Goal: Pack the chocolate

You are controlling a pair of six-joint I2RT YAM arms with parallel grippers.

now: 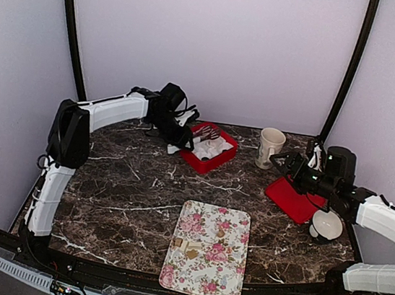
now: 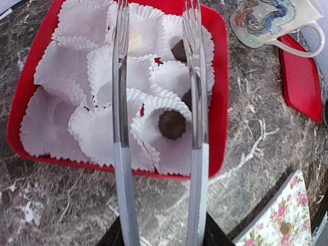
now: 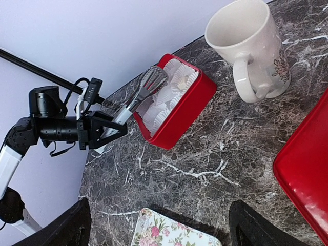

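Observation:
My left gripper (image 2: pixel 160 237) is shut on a pair of metal tongs (image 2: pixel 121 102), whose arms stand apart over the red box (image 2: pixel 221 107) of white paper cups. One dark round chocolate (image 2: pixel 171 124) lies in a cup between the tong arms, nothing pinching it. Another dark piece (image 2: pixel 179 50) sits farther back, and a third (image 2: pixel 186 98) is half hidden by the right tong arm. Several small pieces (image 1: pixel 179 242) lie on the floral tray (image 1: pixel 218 275). Over the right side of the table my right gripper (image 3: pixel 159 230) is open and holds nothing.
A cream mug (image 1: pixel 270 147) stands right of the red box (image 1: pixel 211 165). The red lid (image 1: pixel 291 198) lies flat beside my right gripper (image 1: pixel 283 162), with a white bowl (image 1: pixel 326 224) by that arm. The floral tray sits at the near centre.

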